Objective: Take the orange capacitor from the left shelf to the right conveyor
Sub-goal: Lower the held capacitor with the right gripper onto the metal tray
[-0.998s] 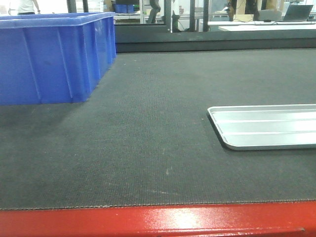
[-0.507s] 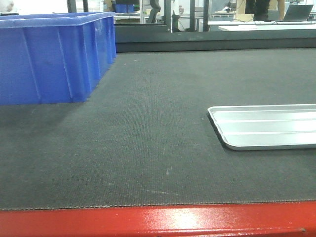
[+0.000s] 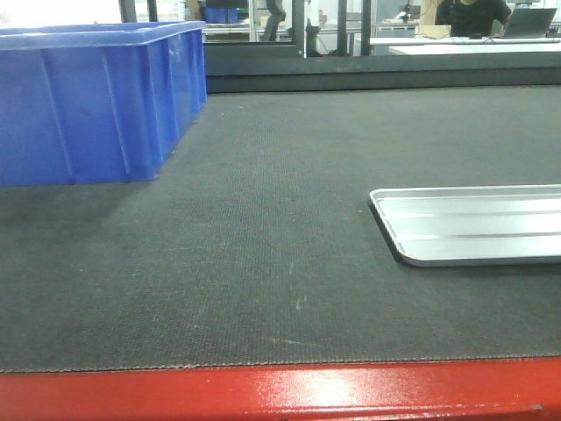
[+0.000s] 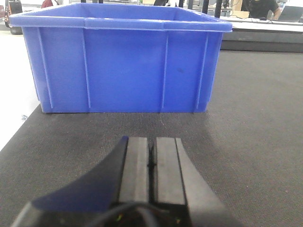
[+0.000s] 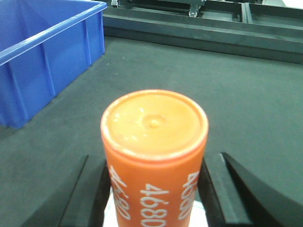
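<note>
1. Gripping the orange capacitor (image 5: 154, 156), the right gripper (image 5: 156, 191) has its two black fingers (image 5: 92, 198) set narrowly against either side of the can. The can stands upright, with its flat top toward the wrist camera and white "4680" print running down its side.
2. The capacitor is over the right conveyor (image 3: 263, 246), a dark textured belt. Its base is cut off by the bottom of the right wrist view, so whether it touches the belt cannot be told.
3. The left gripper (image 4: 151, 161) has its pads (image 4: 136, 165) pressed together along a thin seam, with nothing between them. It is over the belt and points at the near wall of the blue bin (image 4: 123, 66).
4. The blue bin sits on the far left part of the belt. In the right wrist view it is left of the capacitor and apart from it.
5. A silver tray (image 3: 473, 224) lies flat on the belt at the right, cut off by the picture's edge and well apart from the bin.
6. A glossy red edge (image 3: 263, 395) runs along the near side of the belt.
</note>
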`<move>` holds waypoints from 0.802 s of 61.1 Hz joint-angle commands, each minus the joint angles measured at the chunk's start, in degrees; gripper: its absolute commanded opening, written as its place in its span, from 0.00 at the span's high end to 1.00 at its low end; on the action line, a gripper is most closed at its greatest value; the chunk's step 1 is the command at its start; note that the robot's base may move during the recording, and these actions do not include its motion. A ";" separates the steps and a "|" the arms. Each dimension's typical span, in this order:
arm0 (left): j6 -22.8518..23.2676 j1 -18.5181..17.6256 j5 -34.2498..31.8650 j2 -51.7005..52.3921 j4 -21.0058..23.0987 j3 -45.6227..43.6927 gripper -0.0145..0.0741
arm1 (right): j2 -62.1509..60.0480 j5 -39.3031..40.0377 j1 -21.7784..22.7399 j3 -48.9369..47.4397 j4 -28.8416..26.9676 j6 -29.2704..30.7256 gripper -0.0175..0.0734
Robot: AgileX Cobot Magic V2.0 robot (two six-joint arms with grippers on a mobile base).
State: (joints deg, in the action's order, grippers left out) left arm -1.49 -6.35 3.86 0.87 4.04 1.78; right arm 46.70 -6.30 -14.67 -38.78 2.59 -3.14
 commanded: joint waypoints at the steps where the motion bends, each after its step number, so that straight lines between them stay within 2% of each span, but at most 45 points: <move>1: 0.09 0.01 -5.21 0.39 0.20 -0.20 0.98 | 4.05 15.92 0.16 0.49 0.64 0.23 0.69; 13: 0.09 0.01 -5.21 0.39 0.20 -0.20 0.98 | 9.89 38.26 0.16 11.77 0.64 0.23 0.69; 23: 0.09 0.01 -5.21 0.39 0.20 -0.20 0.98 | 15.23 51.54 0.37 20.75 0.38 0.23 0.69; 29: 0.09 0.01 -5.21 0.39 0.20 -0.20 0.98 | 20.16 59.85 2.13 24.70 0.15 0.23 0.69; 37: 0.09 0.01 -5.21 0.39 0.20 -0.20 0.98 | 27.51 68.46 5.46 26.84 0.15 0.23 0.69; 49: 0.09 0.01 -5.21 0.39 0.20 -0.20 0.98 | 38.75 77.37 9.02 26.84 1.91 0.23 0.69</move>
State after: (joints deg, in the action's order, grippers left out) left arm -1.49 -6.35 3.86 0.87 4.04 1.78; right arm 82.82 61.64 -6.93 -11.05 3.02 -3.16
